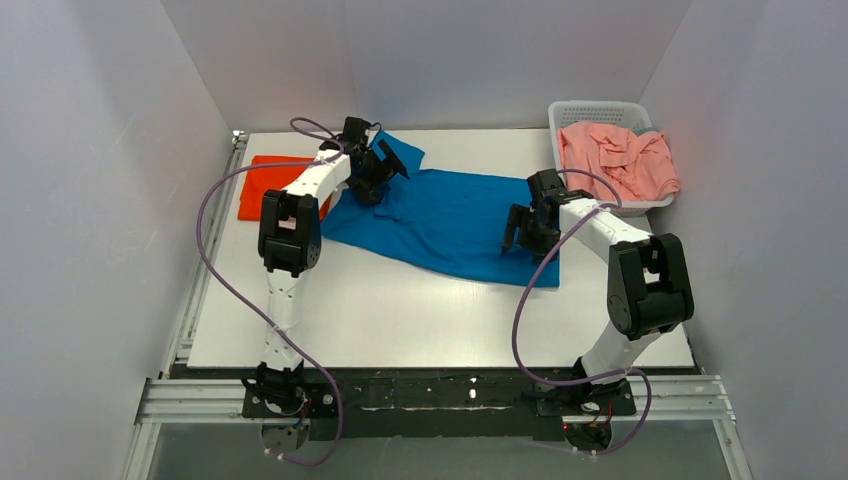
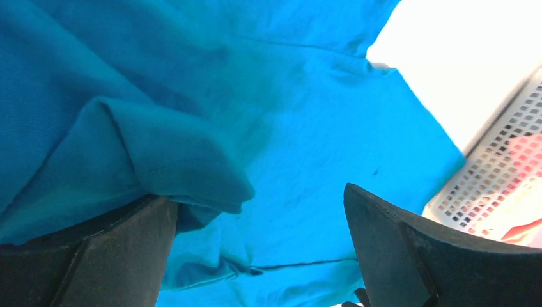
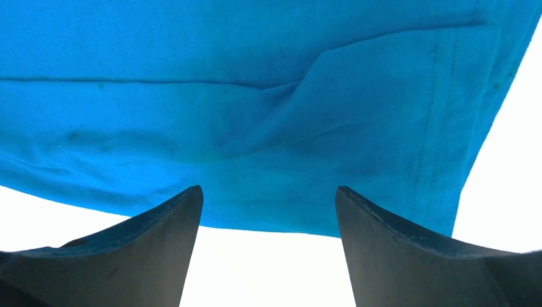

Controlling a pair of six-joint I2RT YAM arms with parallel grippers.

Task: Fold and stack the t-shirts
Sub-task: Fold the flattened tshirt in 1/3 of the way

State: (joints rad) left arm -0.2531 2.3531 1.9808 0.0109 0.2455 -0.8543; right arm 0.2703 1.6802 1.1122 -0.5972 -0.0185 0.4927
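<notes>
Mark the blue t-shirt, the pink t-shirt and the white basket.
blue t-shirt (image 1: 450,215), top external view, middle of its spread body.
pink t-shirt (image 1: 615,160), top external view, crumpled middle.
white basket (image 1: 600,112), top external view, far wall.

No text, label, brand mark, number or sign can be read in any of the three views. The surfaces checked, namely the blue t-shirt (image 1: 450,215) and the basket (image 1: 600,106) to its right, carry no legible marking.
</notes>
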